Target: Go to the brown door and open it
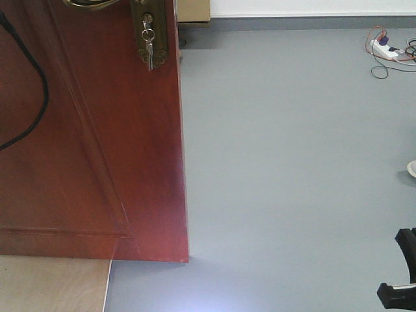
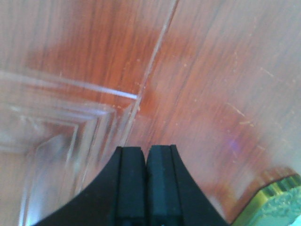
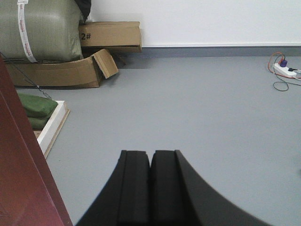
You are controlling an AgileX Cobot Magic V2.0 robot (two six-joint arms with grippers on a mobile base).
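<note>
1. Brown door [image 1: 91,143] fills front view's left; keys [image 1: 148,52] hang from lock plate [image 1: 153,29].
2. Left tool [image 2: 146,160] pressed together, empty, close to door panel (blurred).
3. Right tool [image 3: 150,165] together, over grey floor [image 3: 188,103].

Front view downward; wrist views forward.

A bare storeroom or test lab rather than a home: plain grey floor [image 3: 197,103] under a white wall [image 3: 207,21], worn cardboard boxes [image 3: 110,35] and a taped green bundle [image 3: 40,28] stacked along it, and a power strip [image 3: 284,69] lying loose with its cables.
</note>
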